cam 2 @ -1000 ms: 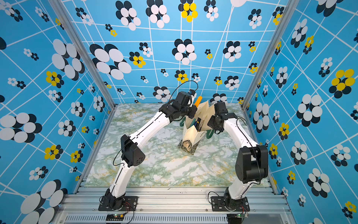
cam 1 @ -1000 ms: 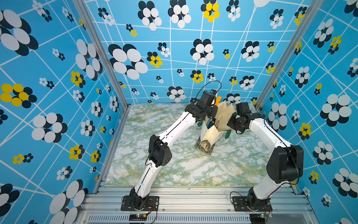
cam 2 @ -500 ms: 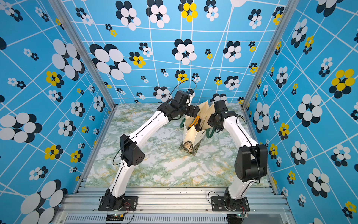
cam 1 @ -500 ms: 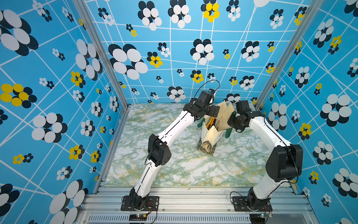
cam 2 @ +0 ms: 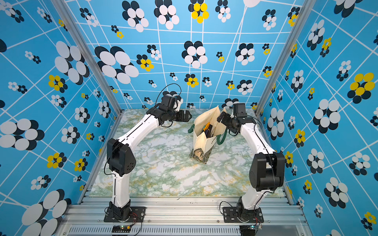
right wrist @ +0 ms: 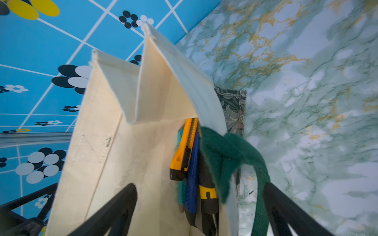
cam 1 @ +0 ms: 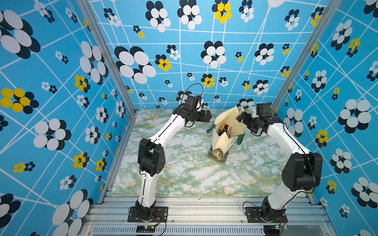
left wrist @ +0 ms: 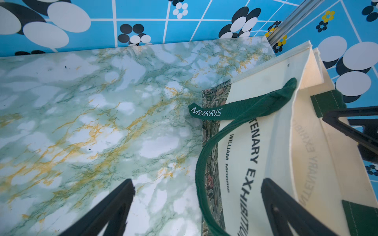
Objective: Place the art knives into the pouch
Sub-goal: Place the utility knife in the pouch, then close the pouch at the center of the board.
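Hovering both arms at the cream canvas tote pouch with dark green handles (cam 1: pixel 224 141), which stands upright on the green-veined marble-look tabletop (cam 1: pixel 184 163), right of centre toward the back. My left gripper (cam 1: pixel 207 116) is spread wide with nothing in it, just beside the printed side of the pouch. My right gripper (right wrist: pixel 200 185) is wide open too and empty, with its fingers straddling one wall at the pouch's open mouth. The orange-yellow plastic art knife (right wrist: pixel 184 151) is down inside the pouch, leaning against the wall next to a blue-handled tool (right wrist: pixel 193 173) and a black-and-yellow one (right wrist: pixel 207 194).
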